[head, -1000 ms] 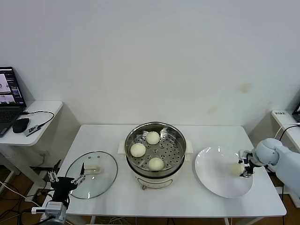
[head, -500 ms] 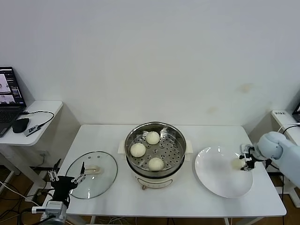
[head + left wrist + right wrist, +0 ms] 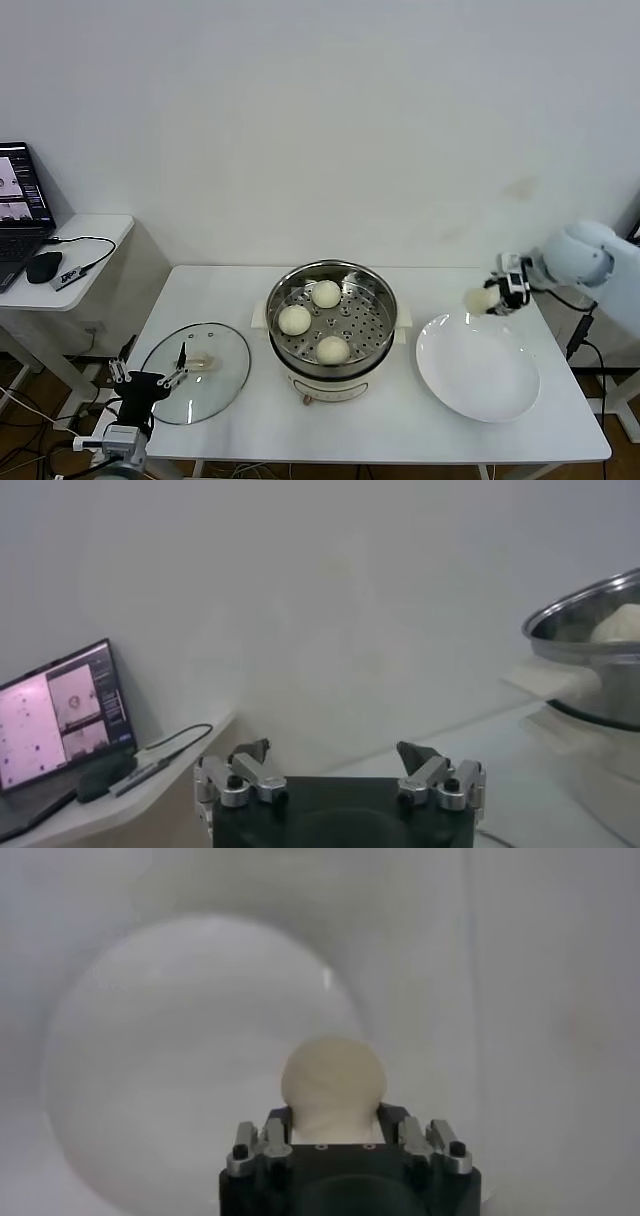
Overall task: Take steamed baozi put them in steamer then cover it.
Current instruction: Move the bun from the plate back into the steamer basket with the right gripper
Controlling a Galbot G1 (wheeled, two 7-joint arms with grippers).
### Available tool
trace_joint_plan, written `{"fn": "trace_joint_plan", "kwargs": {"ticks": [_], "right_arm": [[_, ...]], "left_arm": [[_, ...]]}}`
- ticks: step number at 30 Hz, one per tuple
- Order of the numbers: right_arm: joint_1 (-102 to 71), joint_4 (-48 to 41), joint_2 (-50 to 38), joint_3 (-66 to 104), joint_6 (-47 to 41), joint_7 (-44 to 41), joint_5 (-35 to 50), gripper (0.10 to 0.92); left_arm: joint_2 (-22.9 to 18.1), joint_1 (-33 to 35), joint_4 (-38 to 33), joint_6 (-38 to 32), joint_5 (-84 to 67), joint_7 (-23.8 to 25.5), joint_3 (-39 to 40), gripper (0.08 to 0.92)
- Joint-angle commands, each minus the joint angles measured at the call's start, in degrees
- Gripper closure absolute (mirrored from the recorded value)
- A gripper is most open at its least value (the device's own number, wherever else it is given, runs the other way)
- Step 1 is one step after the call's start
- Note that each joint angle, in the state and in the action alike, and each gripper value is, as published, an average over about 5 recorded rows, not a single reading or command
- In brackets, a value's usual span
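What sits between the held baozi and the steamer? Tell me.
In the head view, only bare table lies between the baozi in the right gripper and the steamer.

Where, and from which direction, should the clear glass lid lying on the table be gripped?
Grip the round clear glass lid by its cream-white oblong handle at the centre, coming from above: it lies flat, handle up, and the rim offers little purchase. The open left tool is nearest.

The white surface (image 3: 450, 285) is occupied by three things: the cover (image 3: 195, 372) laid flat at the near left, the steamer (image 3: 331, 330) in the middle, and a white plate (image 3: 478, 366) at the right.
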Motion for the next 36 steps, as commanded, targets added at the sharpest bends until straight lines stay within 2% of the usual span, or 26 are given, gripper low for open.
{"fn": "trace_joint_plan", "kwargs": {"ticks": [1,7,13,22,36], "right_arm": [[23.4,7.6,7.6,-17.8,-7.1,4.5,17.2,0.474],[21.8,8.2,16.4,-18.1,-12.4,12.0,25.3,0.474],[16.6,7.1,22.0,-17.4,-16.1,18.1,28.8,0.473],[8.2,2.5,26.0,-16.9,-16.4,22.4,27.1,0.47],[2.7,-0.5,25.9,-15.8,-16.4,21.6,21.6,0.465]], "left_arm": [[0.0,-0.4,0.7,0.0,0.0,0.0,0.2,0.177],[-0.3,-0.6,1.1,-0.1,0.0,-0.1,0.2,0.177],[-0.7,-0.8,1.4,-0.2,0.1,-0.2,0.1,0.177],[-0.7,-0.5,1.3,-0.4,-0.2,-0.2,-0.6,0.177],[-0.7,-0.7,2.1,-0.8,-0.2,-0.3,-0.9,0.177]]}}
